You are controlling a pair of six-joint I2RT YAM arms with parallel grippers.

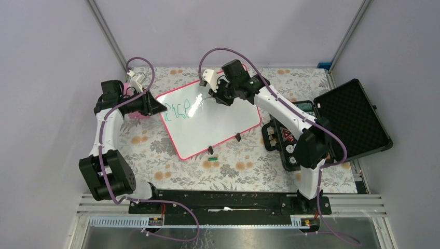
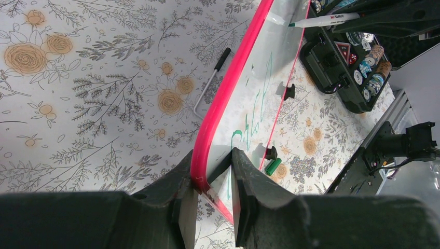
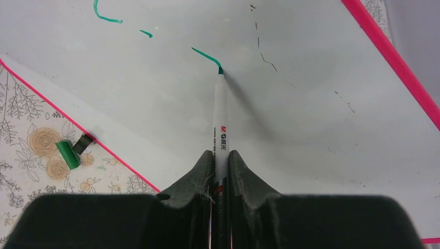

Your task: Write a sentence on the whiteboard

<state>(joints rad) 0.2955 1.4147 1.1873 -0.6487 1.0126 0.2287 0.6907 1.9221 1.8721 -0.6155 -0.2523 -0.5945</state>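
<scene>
The whiteboard (image 1: 218, 127), white with a pink-red frame, stands tilted on the flowered table. Green-teal letters of the sentence (image 1: 179, 112) run along its left part; they also show in the left wrist view (image 2: 244, 129). My left gripper (image 1: 161, 108) is shut on the board's left corner edge (image 2: 200, 161). My right gripper (image 1: 217, 93) is shut on a white marker (image 3: 220, 122). Its green tip touches the board at the end of a short green stroke (image 3: 206, 54), near the board's far edge.
A green marker cap (image 1: 211, 157) lies below the board's near edge by a small black clip (image 1: 209, 150). An open black foam-lined case (image 1: 342, 124) stands at the right. A black-tipped bent wire stand leg shows behind the board.
</scene>
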